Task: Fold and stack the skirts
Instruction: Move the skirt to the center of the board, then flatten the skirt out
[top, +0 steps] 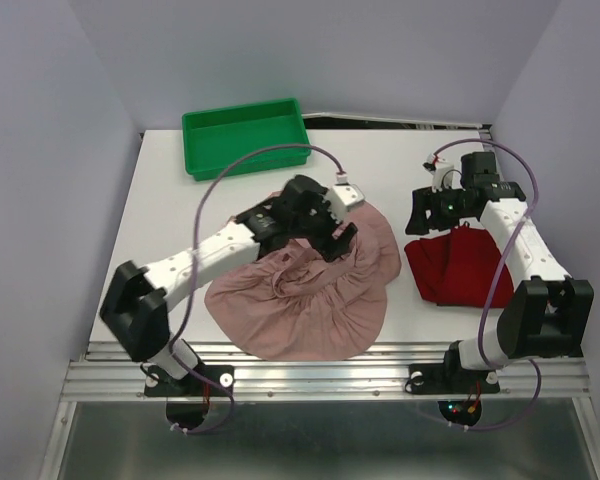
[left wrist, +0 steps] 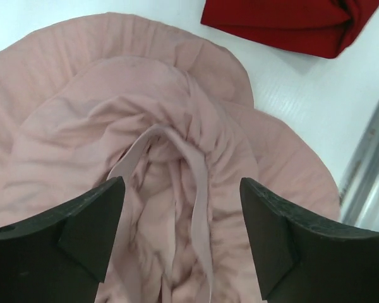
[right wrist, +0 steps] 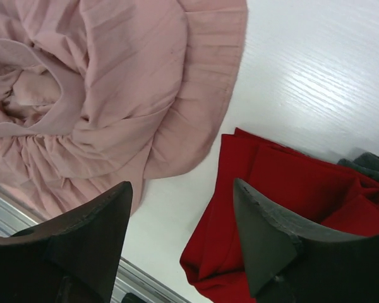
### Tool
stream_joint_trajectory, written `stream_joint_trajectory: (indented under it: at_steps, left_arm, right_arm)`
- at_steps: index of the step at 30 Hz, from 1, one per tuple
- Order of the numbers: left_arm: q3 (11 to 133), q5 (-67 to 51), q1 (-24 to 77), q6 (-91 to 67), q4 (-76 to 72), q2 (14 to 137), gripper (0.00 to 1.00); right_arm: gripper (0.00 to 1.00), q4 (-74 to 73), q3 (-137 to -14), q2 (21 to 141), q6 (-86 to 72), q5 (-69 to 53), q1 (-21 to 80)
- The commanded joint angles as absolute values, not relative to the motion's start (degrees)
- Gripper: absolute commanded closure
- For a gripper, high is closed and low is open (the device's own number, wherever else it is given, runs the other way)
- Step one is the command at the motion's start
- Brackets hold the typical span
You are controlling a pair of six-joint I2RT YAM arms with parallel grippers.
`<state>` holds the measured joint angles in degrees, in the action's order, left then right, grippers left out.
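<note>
Top external: the pink skirt [top: 310, 295] is left rumpled at the near edge, the dark red skirt [top: 450, 268] is folded on top of a dark one by the right edge, and left gripper [left wrist: 180, 183] and right gripper [right wrist: 180, 184] are held wide, empty.

Top cam high and behind, wrist cams close-up and downward, pink skirt [top: 310, 295] and dark red skirt [top: 458, 265] in all three.
</note>
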<state>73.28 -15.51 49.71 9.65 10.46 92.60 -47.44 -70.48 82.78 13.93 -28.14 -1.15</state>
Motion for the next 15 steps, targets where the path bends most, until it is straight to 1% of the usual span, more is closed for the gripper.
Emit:
stream_joint_trajectory:
  at_steps: [1,4,5,7,8,11,15]
  left_arm:
    - [69.4,-28.9,40.2,18.2,15.6,75.6,0.12]
    - [67.9,-30.5,36.9,23.8,23.5,73.6,0.14]
    - [67.4,-31.4,34.8,28.1,28.3,73.1,0.18]
    - [64.3,-33.7,33.0,31.5,31.6,71.9,0.21]
    - [63.0,-34.0,32.2,34.2,33.1,70.6,0.23]
    - [57.3,-36.2,29.9,37.6,33.7,68.0,0.27]
    - [51.8,-38.9,28.6,41.0,31.5,65.2,0.28]
  right_arm:
    - [0.31,-47.7,-73.1,82.3,18.5,-35.9,-0.7]
    - [0.33,-46.6,-72.5,82.1,21.2,-38.0,1.5]
    - [0.34,-45.5,-71.8,81.7,22.0,-37.8,3.6]
    - [0.35,-44.0,-71.1,81.4,23.7,-36.3,6.7]
    - [0.36,-42.3,-70.8,81.6,24.5,-33.3,10.3]
    - [0.37,-39.7,-70.5,83.1,28.4,-29.9,15.2]
    - [0.38,-34.4,-71.0,86.6,34.7,-29.2,19.2]
